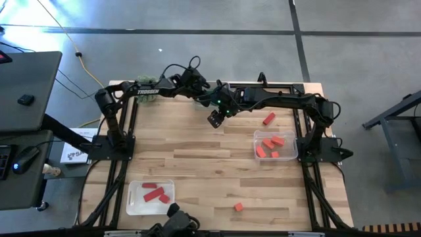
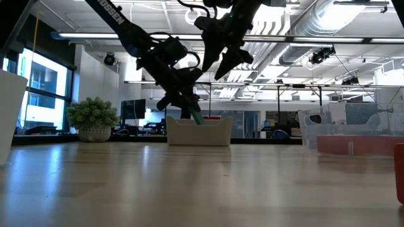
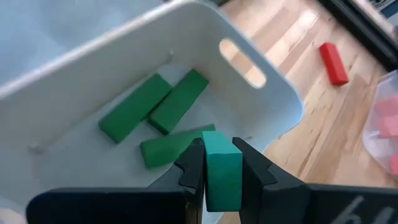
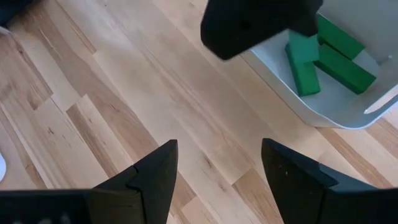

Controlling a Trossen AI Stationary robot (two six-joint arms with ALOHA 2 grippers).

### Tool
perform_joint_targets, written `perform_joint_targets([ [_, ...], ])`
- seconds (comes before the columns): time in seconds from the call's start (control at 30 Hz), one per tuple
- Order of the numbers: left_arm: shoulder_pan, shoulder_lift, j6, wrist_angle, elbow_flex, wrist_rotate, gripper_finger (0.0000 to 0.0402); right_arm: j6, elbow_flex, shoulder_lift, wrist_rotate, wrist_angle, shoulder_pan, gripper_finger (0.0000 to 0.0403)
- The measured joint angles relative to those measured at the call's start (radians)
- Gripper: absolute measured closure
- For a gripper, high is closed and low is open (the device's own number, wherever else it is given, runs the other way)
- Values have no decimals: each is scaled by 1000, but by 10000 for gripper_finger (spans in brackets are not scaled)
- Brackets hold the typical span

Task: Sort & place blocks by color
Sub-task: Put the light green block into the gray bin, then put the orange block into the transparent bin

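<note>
The left claw (image 3: 222,171) pinches a green block (image 3: 221,169) over the white bin (image 3: 273,93) at the tabletop's (image 1: 197,164) far edge, three green blocks (image 3: 134,107) lying inside; the right claw (image 4: 217,174) hangs spread just beside it; red blocks (image 1: 270,146) fill a clear tray (image 1: 257,136) well apart.

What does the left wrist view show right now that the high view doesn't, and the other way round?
Left wrist only: the left gripper shut on a green block above the white bin, where three green blocks lie. High only: the open right gripper, the near tray of red blocks, and a lone block at the near edge. Both: the loose red block on the table.
</note>
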Motion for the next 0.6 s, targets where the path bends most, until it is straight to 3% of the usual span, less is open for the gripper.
perform_joint_targets([
  [0.33, -12, 20, 45, -2, 6, -40, 358, 0, 0, 1, 0, -23, 0, 182],
  [0.6, -11, 20, 45, -2, 6, -40, 312, 2, 0, 1, 0, -52, 0, 182],
])
